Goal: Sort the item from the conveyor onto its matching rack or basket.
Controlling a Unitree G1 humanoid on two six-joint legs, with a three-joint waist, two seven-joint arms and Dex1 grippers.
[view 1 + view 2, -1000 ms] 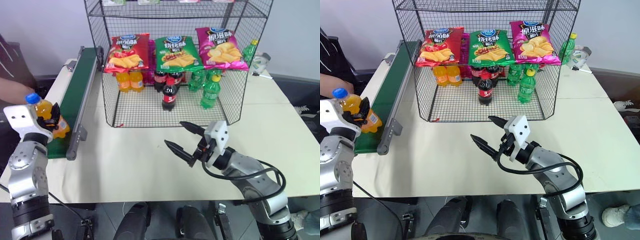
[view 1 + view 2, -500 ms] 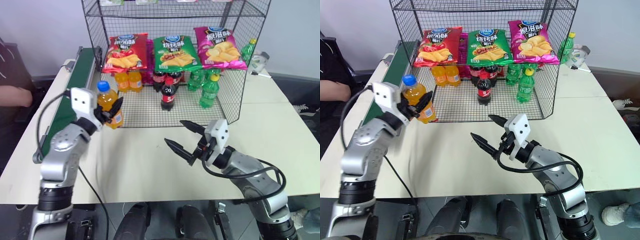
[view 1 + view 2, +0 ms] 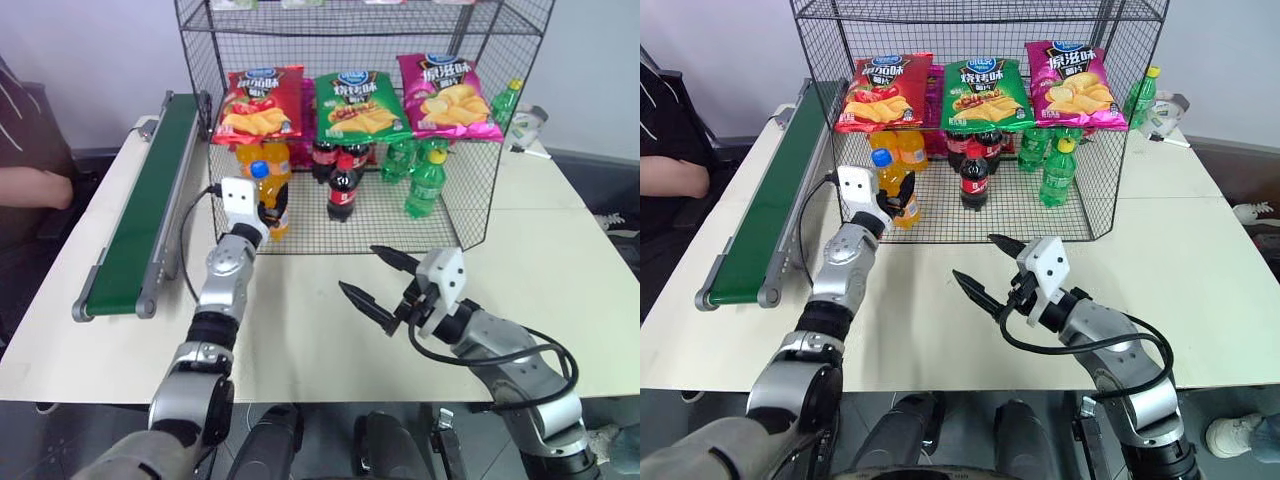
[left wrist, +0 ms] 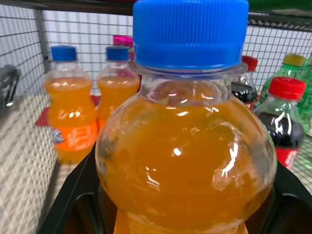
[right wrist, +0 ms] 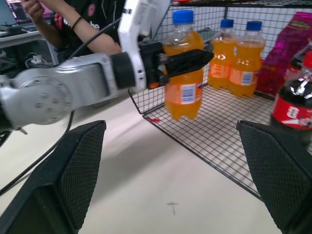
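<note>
The item, an orange soda bottle (image 3: 268, 192) with a blue cap, is upright and my left gripper (image 3: 270, 210) is shut on its body. It hangs at the front left of the black wire rack (image 3: 486, 180), just over the edge of the lowest level. In the left wrist view the bottle (image 4: 185, 161) sits between black fingers (image 4: 73, 204). Two like orange bottles (image 4: 68, 122) stand further in. The green conveyor (image 3: 140, 225) lies to the left, with nothing on it. My right gripper (image 3: 358, 268) hovers open over the table in front of the rack.
Red (image 3: 257, 103), green (image 3: 352, 103) and pink (image 3: 448, 98) crisp bags hang on the rack. Cola bottles (image 3: 342, 190) and green bottles (image 3: 420, 185) stand on its lowest level. A person's arm (image 3: 35, 188) rests at the far left, beyond the conveyor.
My left arm has swung right and forward, carrying the orange bottle from the conveyor's near end to the rack's front left. The right gripper has stayed put and open.
</note>
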